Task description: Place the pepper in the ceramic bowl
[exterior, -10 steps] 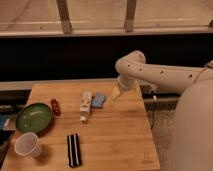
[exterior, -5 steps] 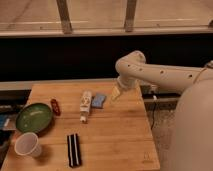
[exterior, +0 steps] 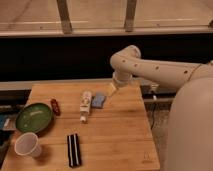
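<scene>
Gripper (exterior: pixel 111 90) of mine hangs open and empty over the far part of the wooden table (exterior: pixel 122 137), its pale fingers hard to tell from the wood behind them. Just beside it, to the camera's left, lies the blue sponge (exterior: pixel 98 100), and next past that the white-and-tan bottle (exterior: pixel 86 105) on its side. The pepper (exterior: pixel 55 106) lies well apart from my gripper on that same side, just beside the rim of the green ceramic bowl (exterior: pixel 34 118). Nearer the camera stand a white paper cup (exterior: pixel 27 145) and a black striped object (exterior: pixel 73 149) I cannot identify.
</scene>
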